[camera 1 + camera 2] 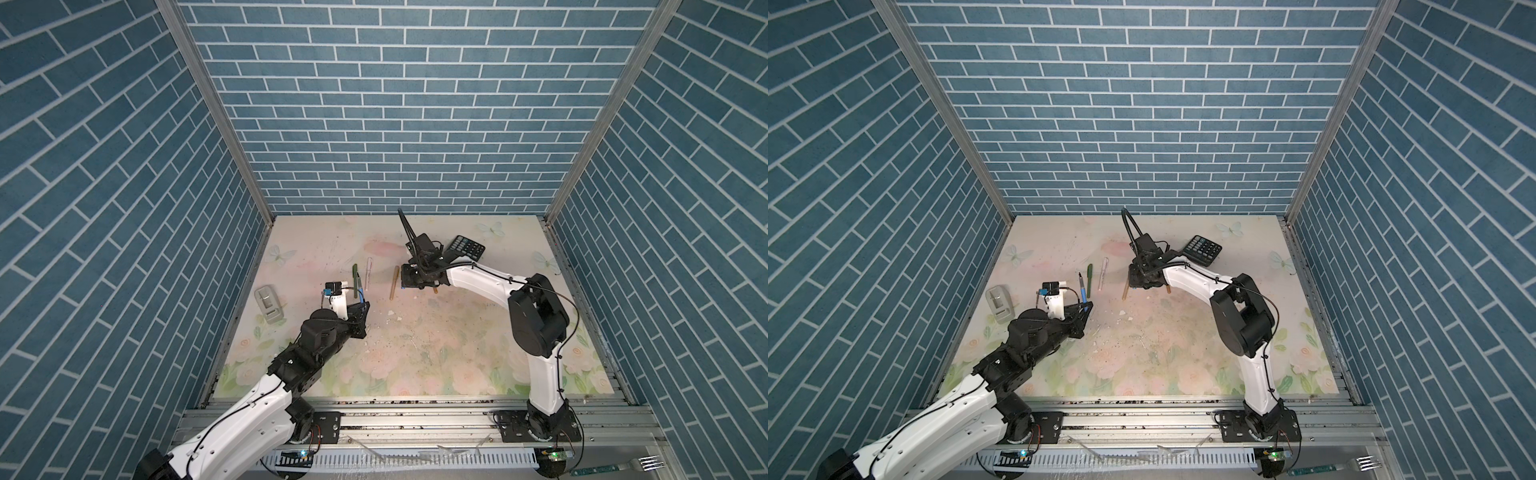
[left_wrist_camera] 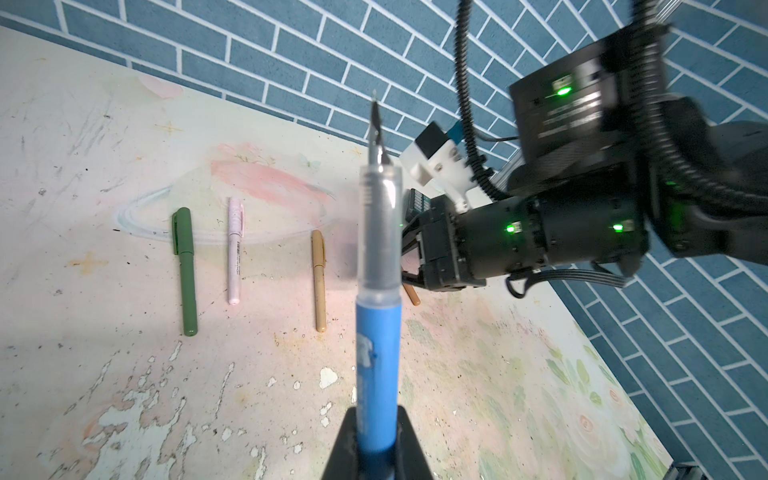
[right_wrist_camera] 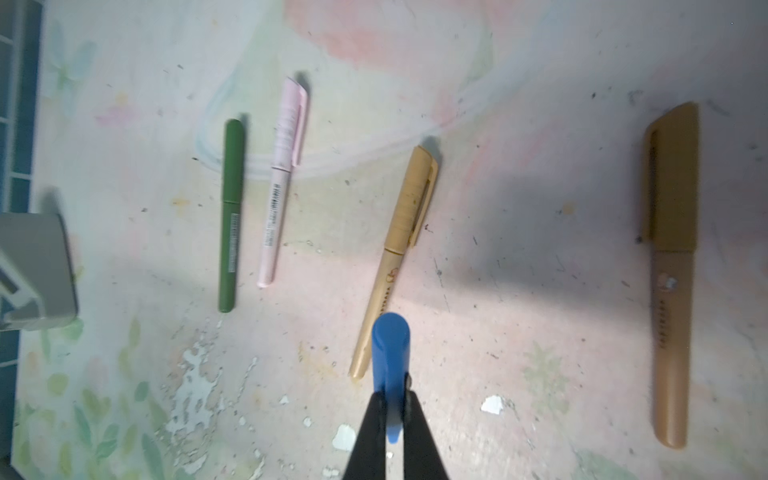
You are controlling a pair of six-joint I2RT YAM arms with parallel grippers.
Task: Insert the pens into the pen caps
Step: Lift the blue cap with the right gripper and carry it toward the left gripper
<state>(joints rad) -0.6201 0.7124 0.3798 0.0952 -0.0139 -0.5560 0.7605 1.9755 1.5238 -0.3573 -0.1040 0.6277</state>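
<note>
Left wrist view: the left claw (image 2: 376,419) is clamped tight on the tail of the blue pen (image 2: 379,332). The clear grip section and dark nib stand free, pointing away from the claw and lifted off the surface (image 2: 124,374).
Why that hold: gripping the tail likely leaves the whole front end bare for a cap to slide on.
Right wrist view: the right claw (image 3: 388,399) is pinched closed on the blue cap (image 3: 390,349), held above the surface. The cap's far end looks rounded; I cannot tell which way its mouth faces.
Capped pens: the green pen (image 3: 230,216), pink pen (image 3: 282,183), tan pen (image 3: 399,257) and brown pen (image 3: 671,270) lie flat on the surface with caps on. None touches another, and the brown one lies well off from the rest.
Why laid so: probably kept in a loose row to leave room for joining in the air.
Arms: in both top views the two claws are apart, with the pen on the left and the cap on the right near the tan pen.
Step in hand: I judge this is the last pair, and nib and cap mouth need bringing into line.
Risk: a tilted cap could make the thin nib miss or jam.
</note>
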